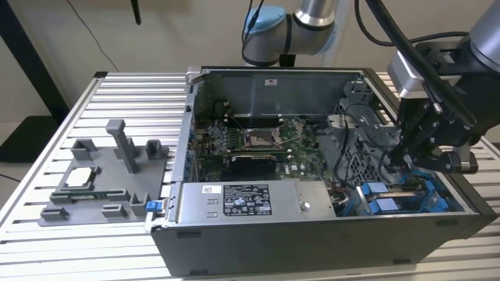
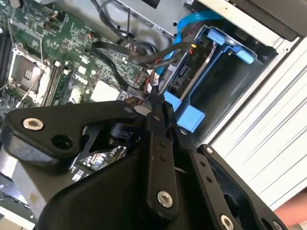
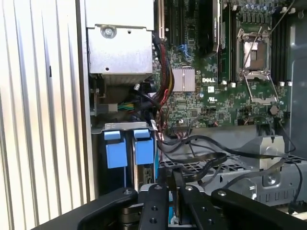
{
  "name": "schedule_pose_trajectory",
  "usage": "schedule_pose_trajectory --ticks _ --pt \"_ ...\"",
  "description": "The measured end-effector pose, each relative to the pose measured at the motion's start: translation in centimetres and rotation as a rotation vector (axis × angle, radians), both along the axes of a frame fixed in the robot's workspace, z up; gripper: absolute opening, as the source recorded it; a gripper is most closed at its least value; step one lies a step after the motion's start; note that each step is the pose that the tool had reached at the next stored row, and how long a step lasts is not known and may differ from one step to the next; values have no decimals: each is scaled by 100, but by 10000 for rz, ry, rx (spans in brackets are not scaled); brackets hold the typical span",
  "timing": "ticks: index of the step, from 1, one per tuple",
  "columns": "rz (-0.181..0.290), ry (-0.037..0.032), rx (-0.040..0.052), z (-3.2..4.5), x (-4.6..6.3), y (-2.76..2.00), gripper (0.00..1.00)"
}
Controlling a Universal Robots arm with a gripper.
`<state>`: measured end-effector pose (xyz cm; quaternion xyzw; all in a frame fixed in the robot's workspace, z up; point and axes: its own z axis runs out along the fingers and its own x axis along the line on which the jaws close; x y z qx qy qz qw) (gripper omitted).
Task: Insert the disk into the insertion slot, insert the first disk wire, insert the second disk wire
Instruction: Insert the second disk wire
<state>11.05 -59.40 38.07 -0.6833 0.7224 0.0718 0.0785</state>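
Observation:
The disk (image 1: 393,205), a drive in a blue frame, sits inside the insertion slot (image 1: 358,165), the drive bay in front of the grey perforated metal at the exterior view's right end of the open computer case. The disk (image 2: 194,93) and its blue tabs (image 3: 129,149) lie just past the fingertips in both wrist views. My gripper (image 1: 406,157) hangs right above the bay, its fingers (image 2: 154,125) drawn together on the end of a black disk wire (image 3: 194,160). More black wires (image 2: 132,50) loop from the motherboard toward the disk. What the fingertips pinch is partly hidden.
The motherboard (image 1: 258,140) fills the case floor, and the grey power supply (image 1: 250,202) lies along the case's near wall. A grey plastic fixture (image 1: 102,175) with upright posts stands on the slatted table (image 1: 117,93) at the exterior view's left.

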Motion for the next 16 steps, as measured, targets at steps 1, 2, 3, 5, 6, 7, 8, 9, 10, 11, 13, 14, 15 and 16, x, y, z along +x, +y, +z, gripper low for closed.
schedule_pose_trajectory --ticks 1,2,3,5,6,7,8,9,10,11,13,14,15,16 --pt "0 0 -79 -3 0 0 0" --pt "0 0 -173 -9 0 0 0" --pt "-1 0 -278 -12 0 0 0" --pt "-1 0 -466 -16 0 0 0" --pt "-1 1 -519 -16 0 0 0" --pt "-1 0 -522 -17 0 0 0" --pt "0 0 -523 -16 0 0 0" --pt "-1 0 -524 -16 0 -1 0" --pt "-1 0 -524 -17 0 0 0" --pt "0 0 -523 -17 0 0 0" --pt "0 0 -526 -17 0 0 0" --pt "0 0 -526 -17 0 0 0" --pt "-1 0 -527 -17 0 0 0" --pt "0 1 -528 -17 0 0 0"
